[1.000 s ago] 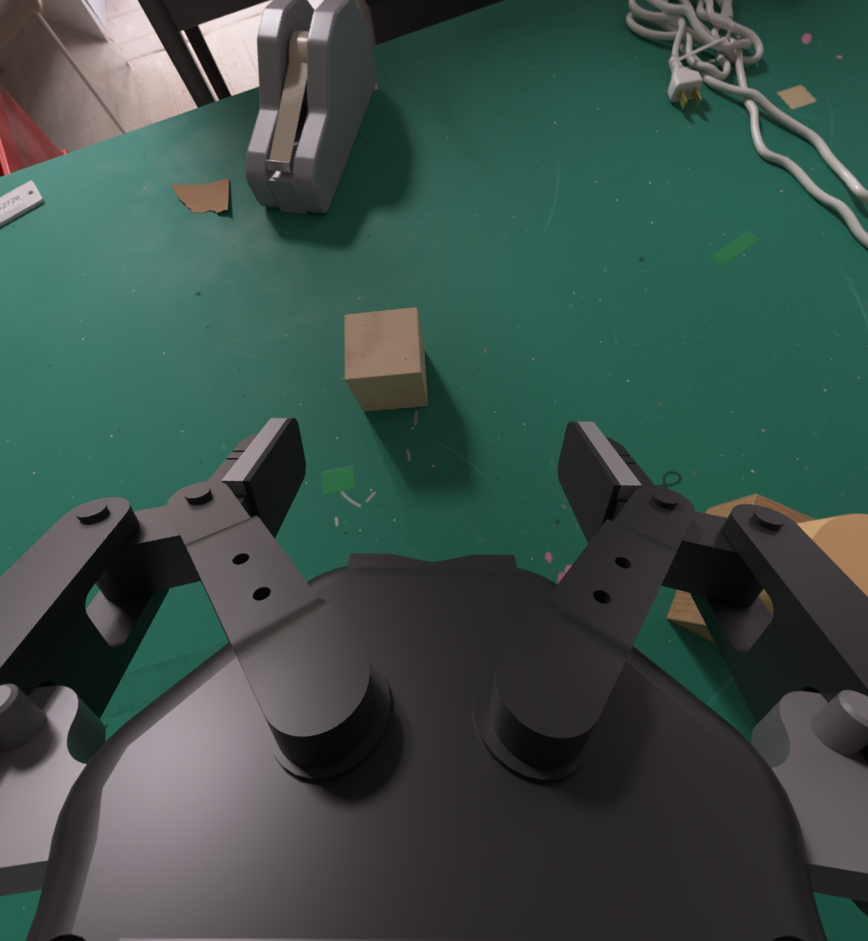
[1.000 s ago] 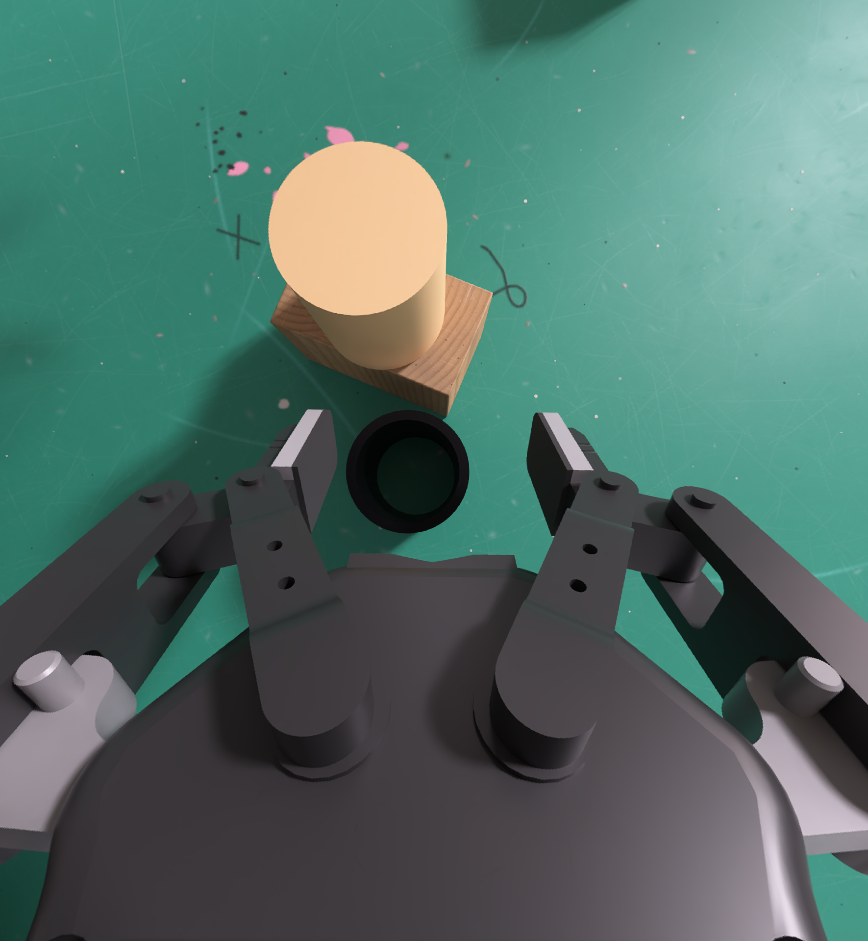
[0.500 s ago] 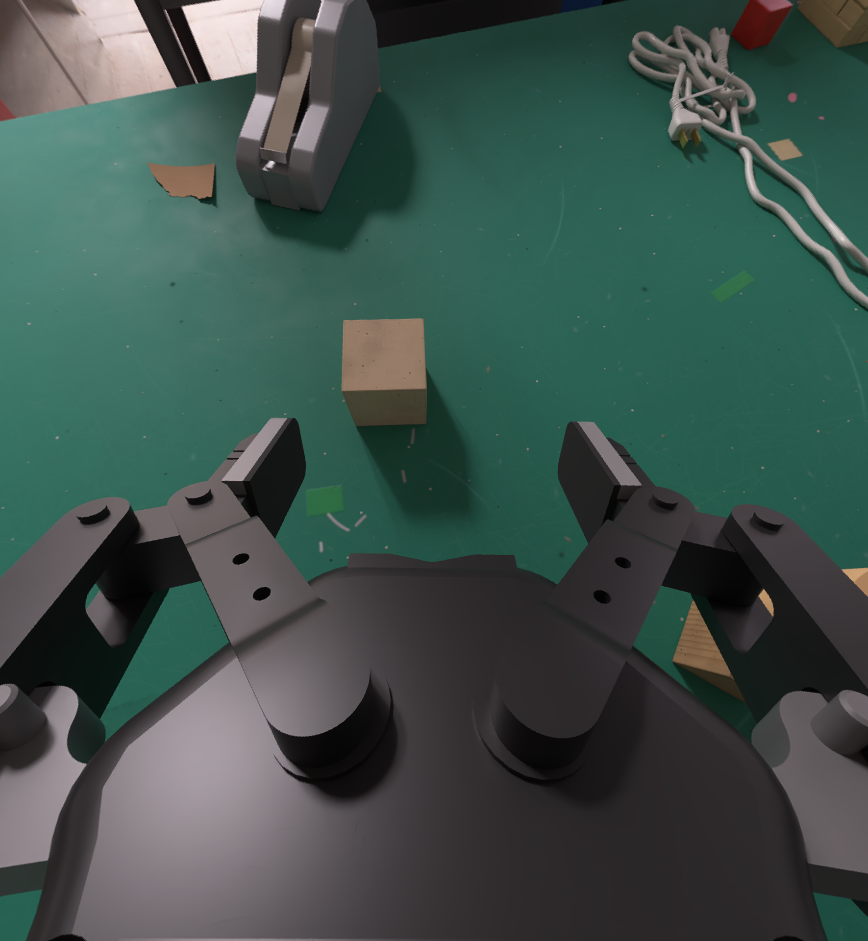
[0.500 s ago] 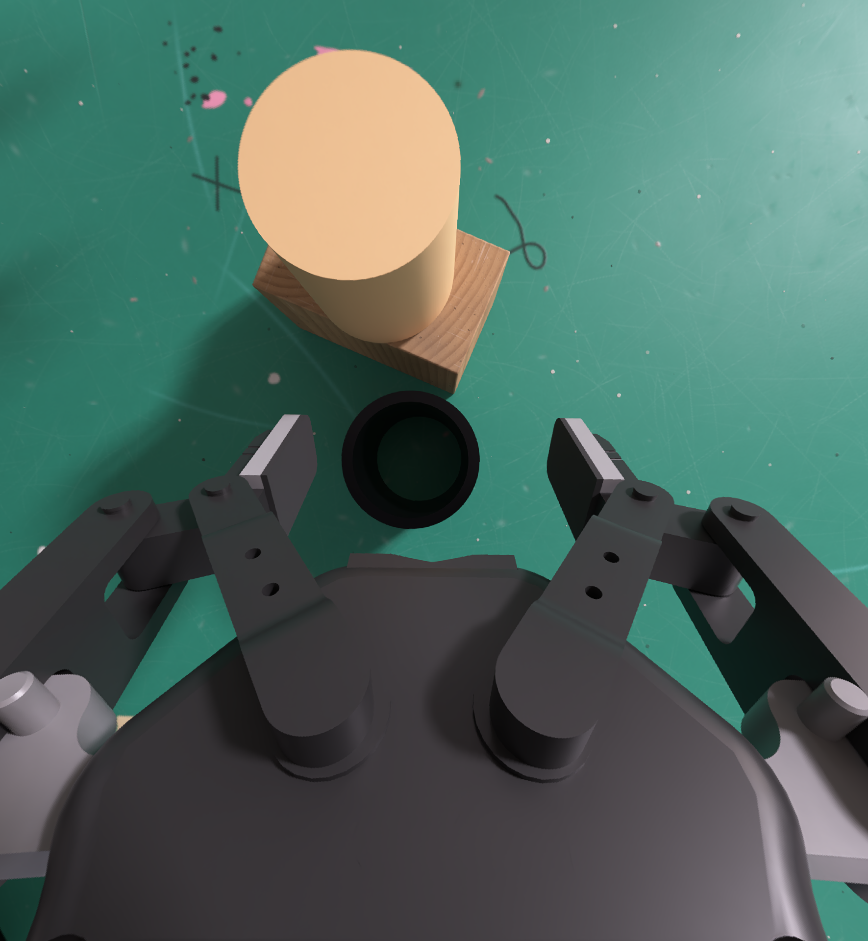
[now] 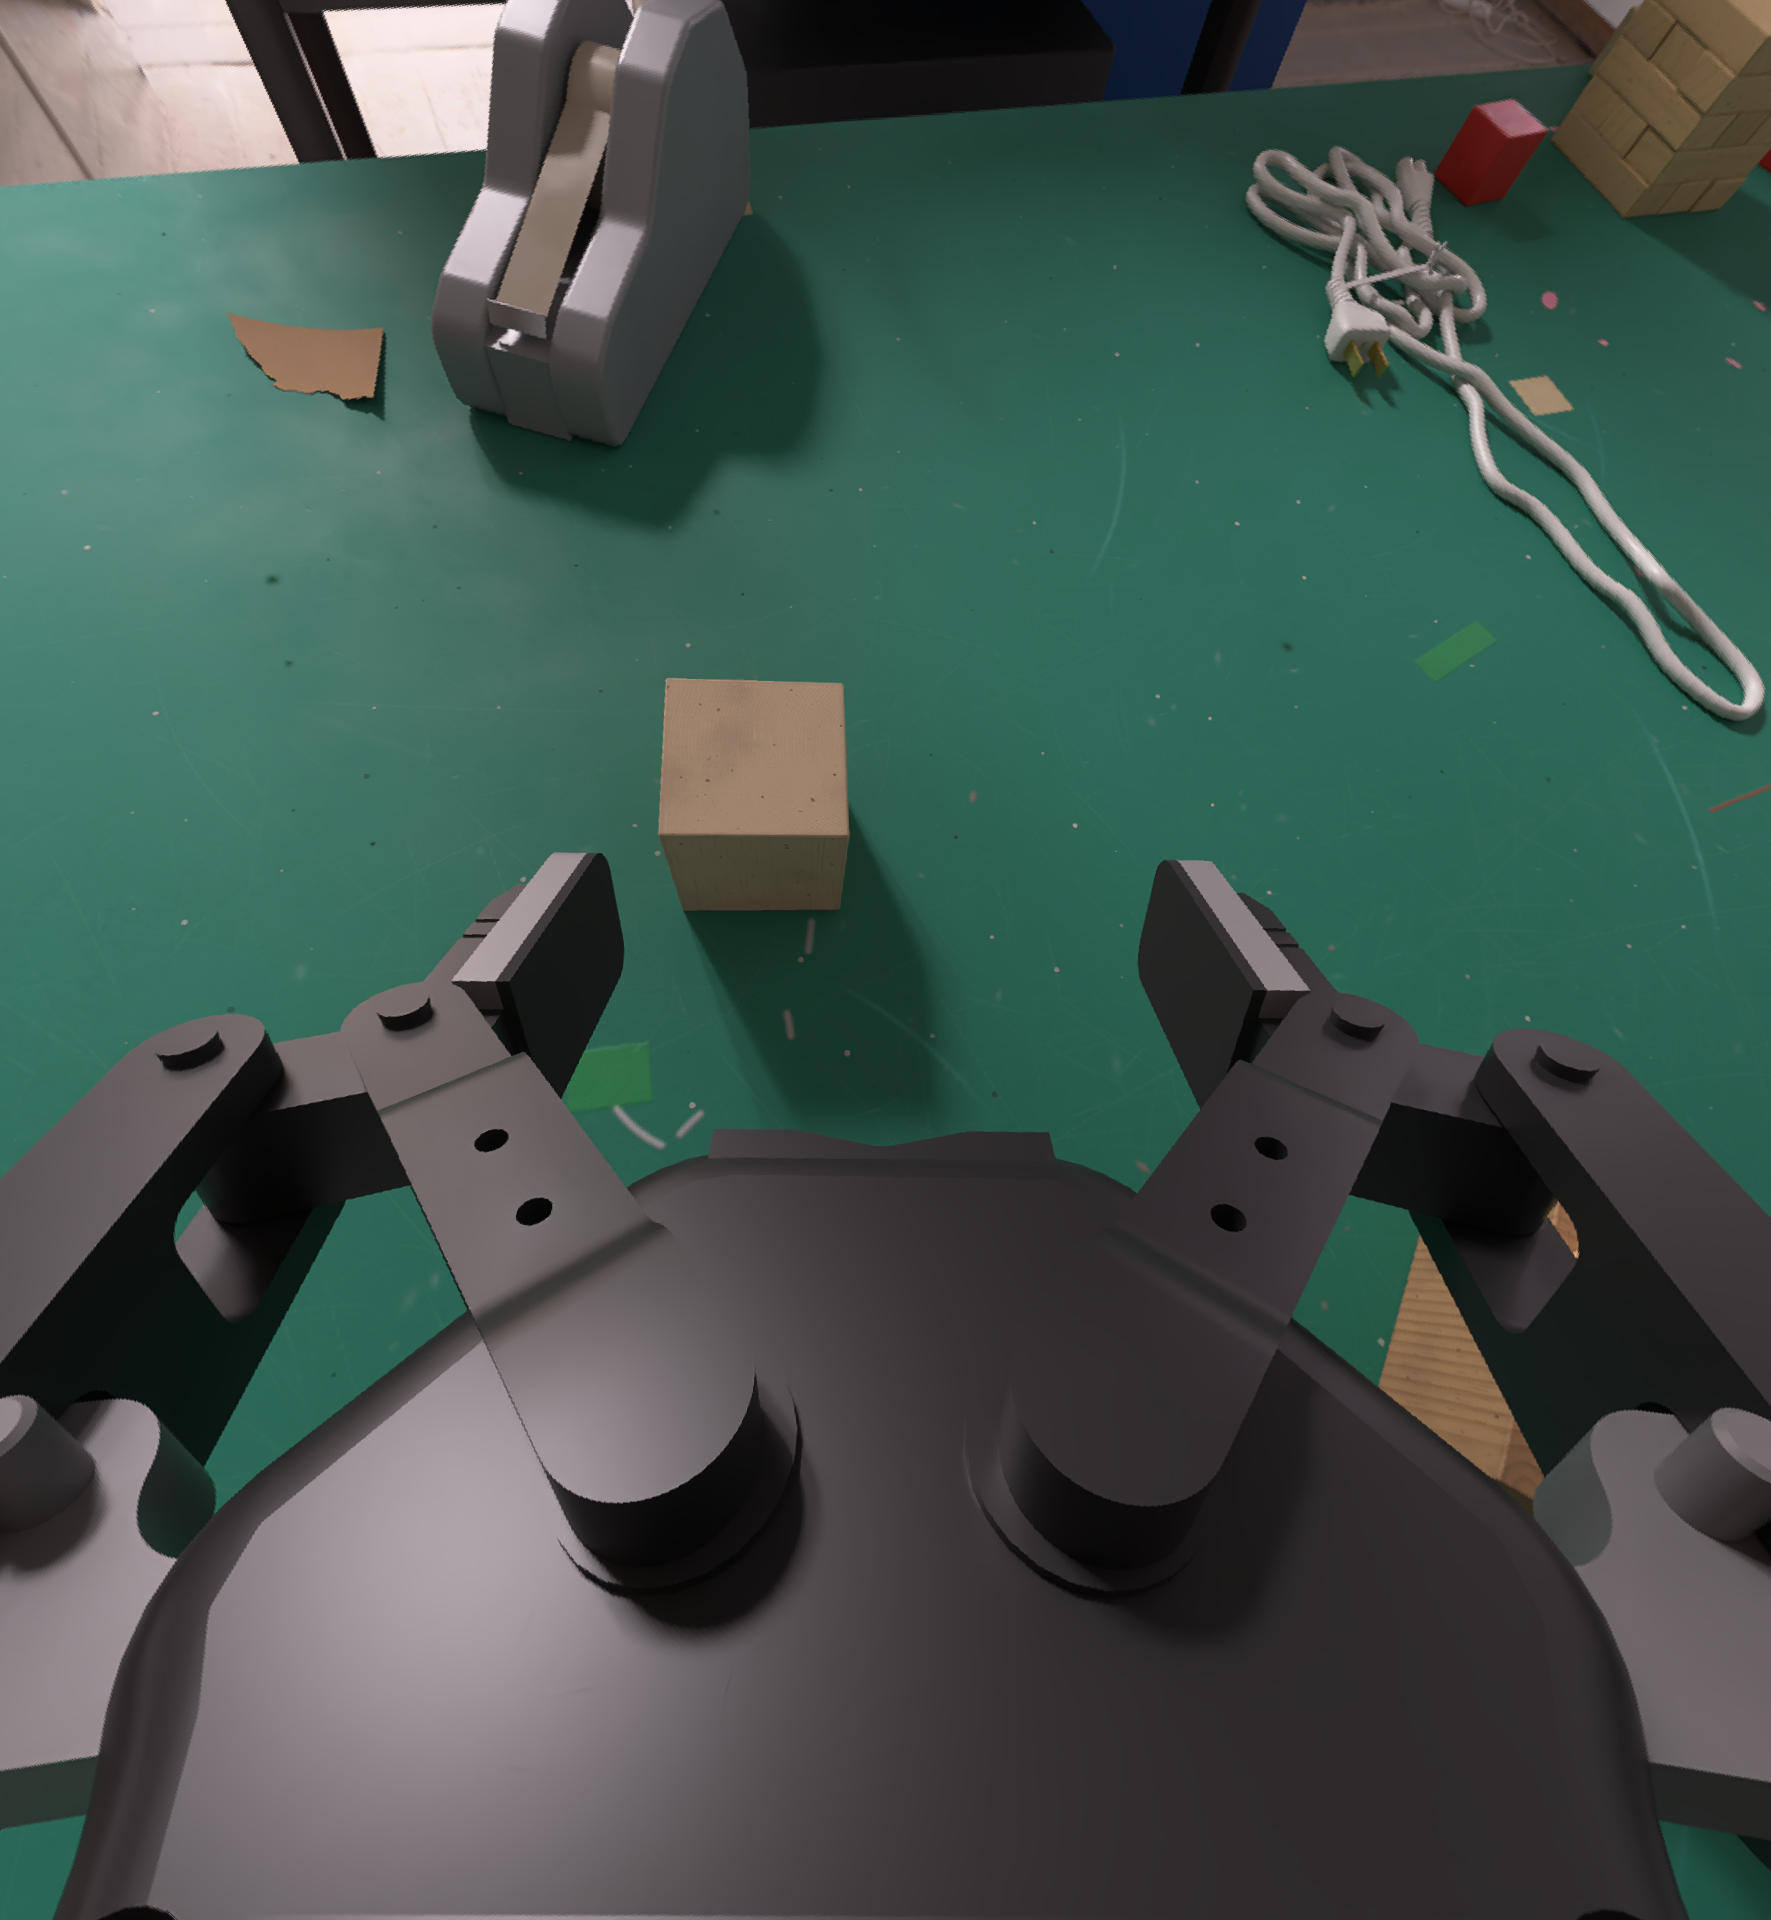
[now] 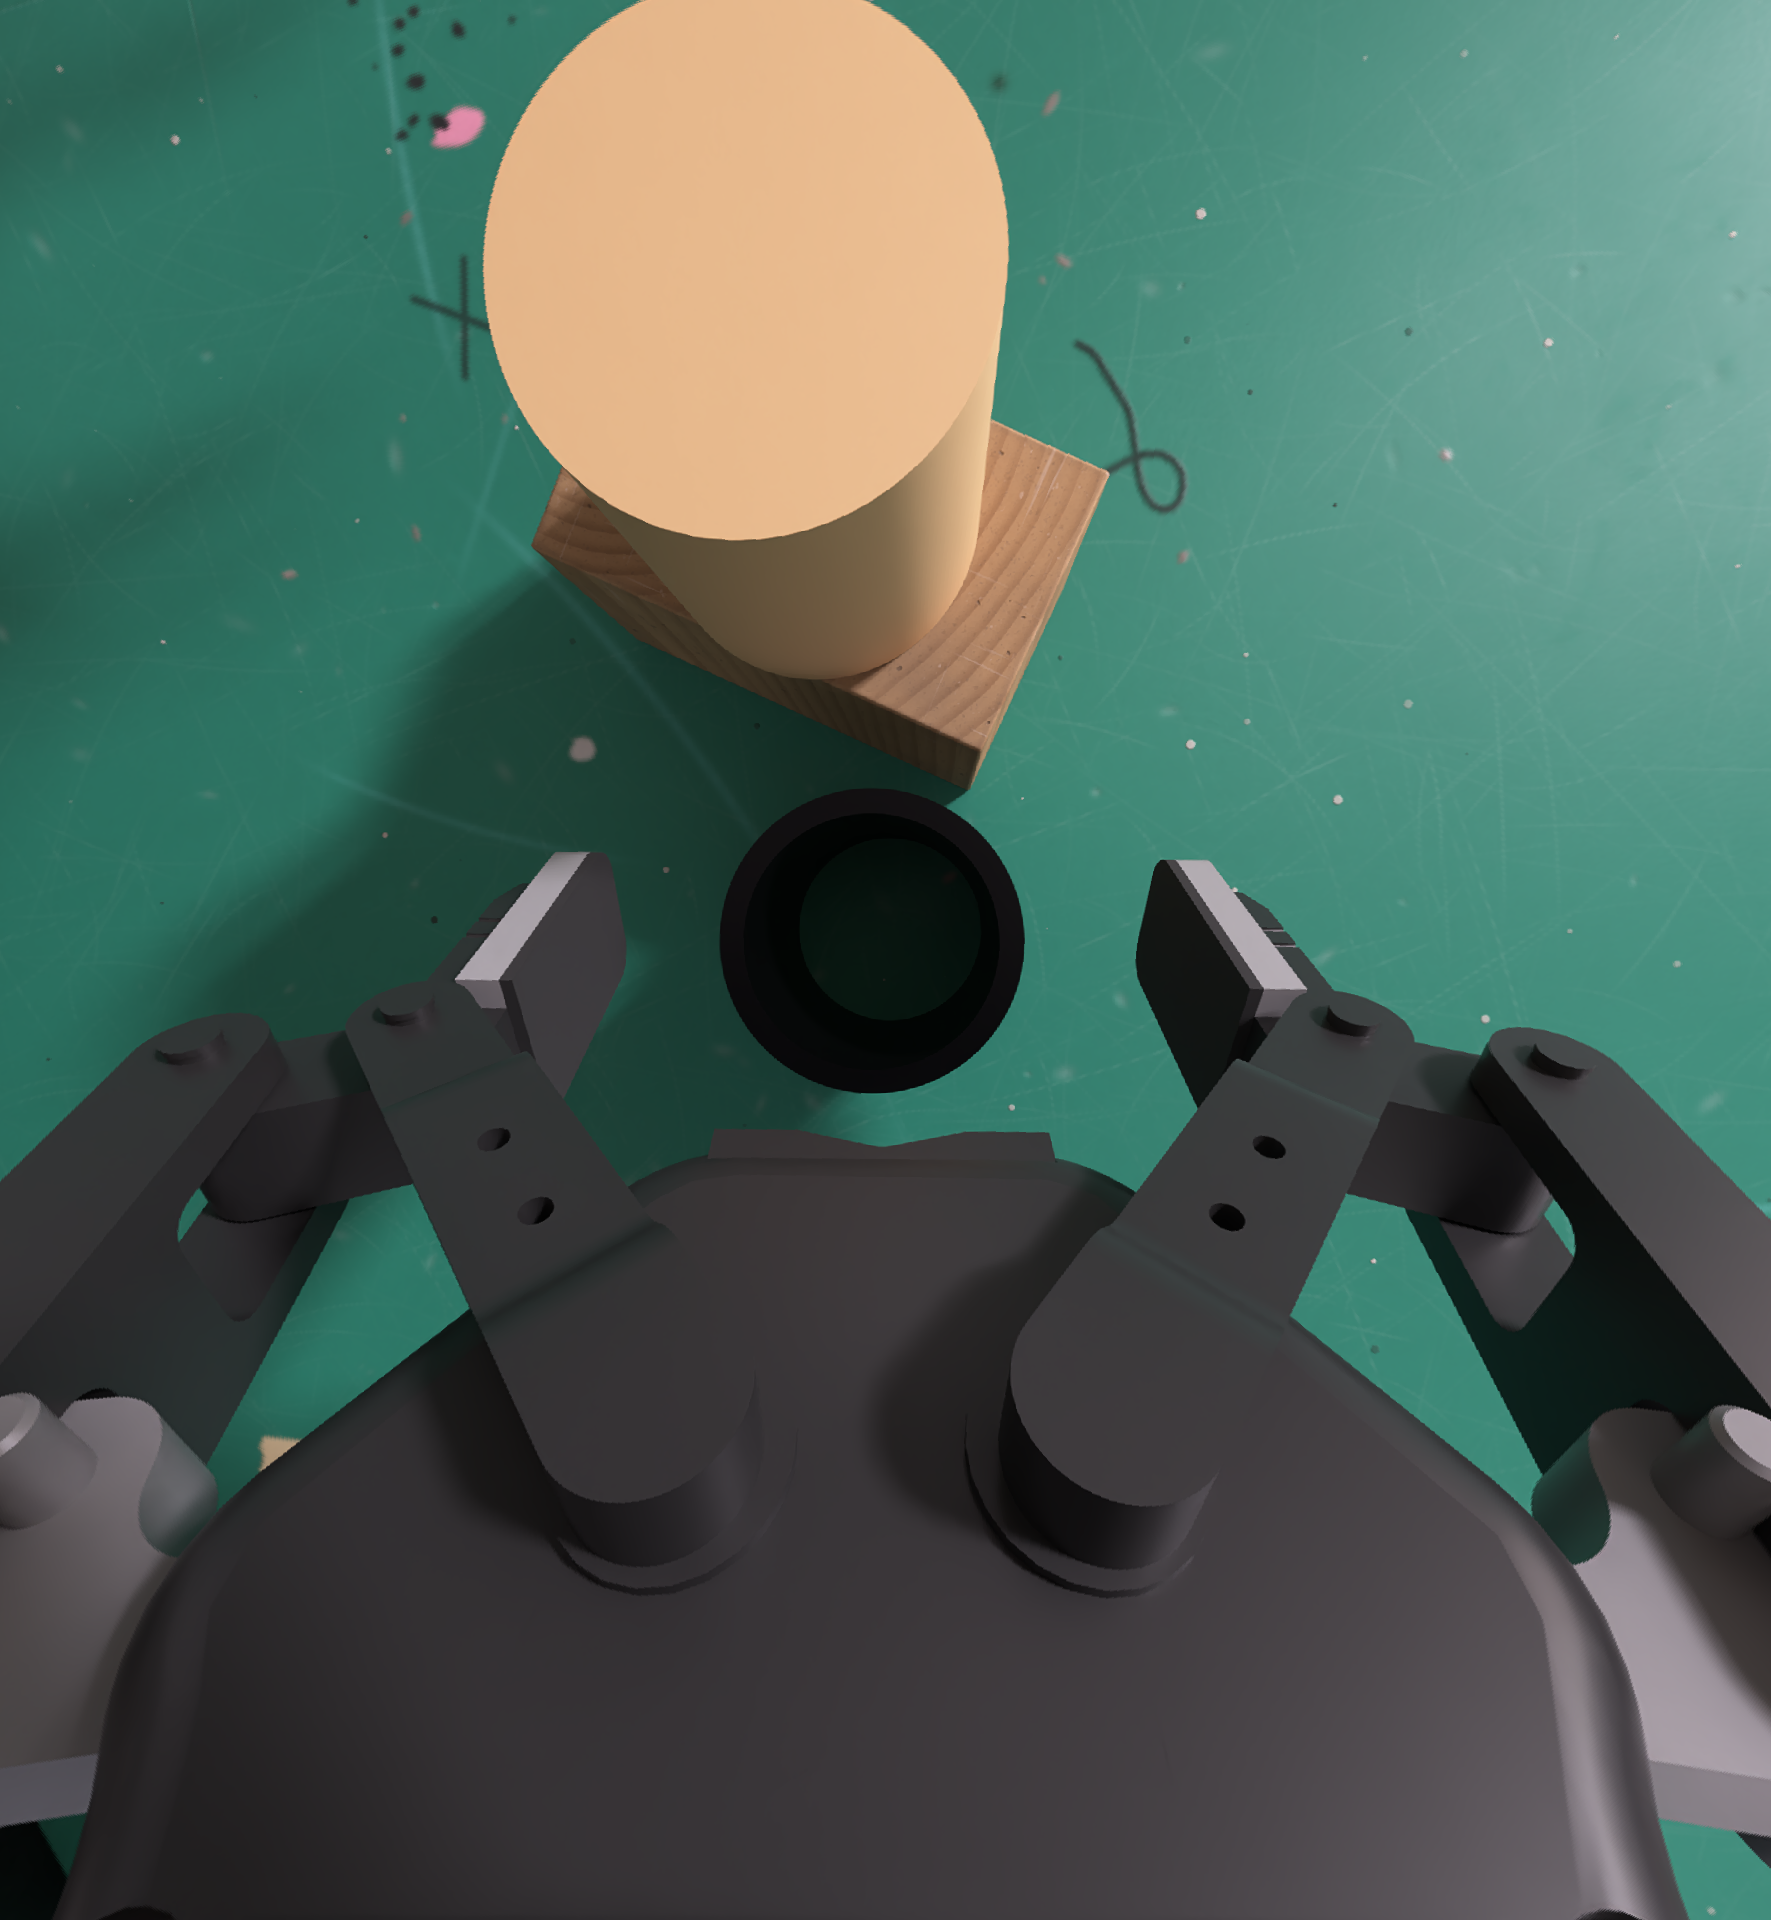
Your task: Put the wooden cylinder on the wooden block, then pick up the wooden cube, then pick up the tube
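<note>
In the right wrist view the pale wooden cylinder (image 6: 746, 312) stands upright on the flat wooden block (image 6: 1006, 623) on the green mat. The black tube (image 6: 870, 940) stands on end just in front of the block. My right gripper (image 6: 876, 935) is open above it, with the tube between the fingers, apart from both. In the left wrist view the tan wooden cube (image 5: 753, 795) sits on the mat. My left gripper (image 5: 876, 935) is open and empty, just short of the cube and a little to its right. An edge of the block (image 5: 1452, 1371) shows at the lower right.
A grey tape dispenser (image 5: 590, 218) stands at the back left beside a torn cardboard scrap (image 5: 315, 353). A coiled white power cord (image 5: 1463, 384) lies at the back right. A red block (image 5: 1489, 151) and a tan brick-patterned box (image 5: 1691, 94) sit at the far right corner.
My left gripper has moved toward the cube and turned, so the cube sits squarer and closer. My right gripper has come down over the tube, and its fingers have opened a little wider.
</note>
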`<state>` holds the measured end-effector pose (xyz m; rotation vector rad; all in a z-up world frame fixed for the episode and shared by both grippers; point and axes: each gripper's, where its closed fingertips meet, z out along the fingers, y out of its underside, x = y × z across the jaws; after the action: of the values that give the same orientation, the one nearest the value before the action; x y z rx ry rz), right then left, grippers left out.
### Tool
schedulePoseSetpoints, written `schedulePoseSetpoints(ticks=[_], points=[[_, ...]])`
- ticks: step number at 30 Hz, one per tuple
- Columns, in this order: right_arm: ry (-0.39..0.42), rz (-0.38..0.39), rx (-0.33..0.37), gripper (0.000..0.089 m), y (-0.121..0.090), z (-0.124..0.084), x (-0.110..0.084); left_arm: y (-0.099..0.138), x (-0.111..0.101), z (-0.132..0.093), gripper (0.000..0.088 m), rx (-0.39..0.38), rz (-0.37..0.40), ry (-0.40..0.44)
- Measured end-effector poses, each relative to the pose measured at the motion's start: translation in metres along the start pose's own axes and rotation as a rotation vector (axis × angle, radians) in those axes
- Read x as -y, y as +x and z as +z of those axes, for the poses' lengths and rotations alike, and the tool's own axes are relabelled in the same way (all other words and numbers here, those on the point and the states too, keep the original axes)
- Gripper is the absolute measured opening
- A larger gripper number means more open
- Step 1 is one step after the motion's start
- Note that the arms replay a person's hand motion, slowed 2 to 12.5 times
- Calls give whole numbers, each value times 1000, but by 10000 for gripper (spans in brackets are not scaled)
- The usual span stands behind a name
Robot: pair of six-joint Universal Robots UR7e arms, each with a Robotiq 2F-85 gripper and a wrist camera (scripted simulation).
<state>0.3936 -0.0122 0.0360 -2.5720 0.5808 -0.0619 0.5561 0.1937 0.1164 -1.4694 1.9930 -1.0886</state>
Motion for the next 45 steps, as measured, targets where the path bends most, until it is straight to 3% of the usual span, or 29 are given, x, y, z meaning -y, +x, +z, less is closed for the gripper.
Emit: schedulePoseSetpoints(ticks=[13,22,35,45], points=[[-44,-7,43,839,-8,2,-6,-7,-2,18,854,43,14,21],[-72,-16,33,839,-9,0,-8,-11,-4,32,854,65,28,21],[-42,-30,12,838,-8,-5,-2,-12,-12,51,854,74,60,-17],[-57,-46,9,838,-8,-7,-4,-20,-14,66,854,135,110,-26]])
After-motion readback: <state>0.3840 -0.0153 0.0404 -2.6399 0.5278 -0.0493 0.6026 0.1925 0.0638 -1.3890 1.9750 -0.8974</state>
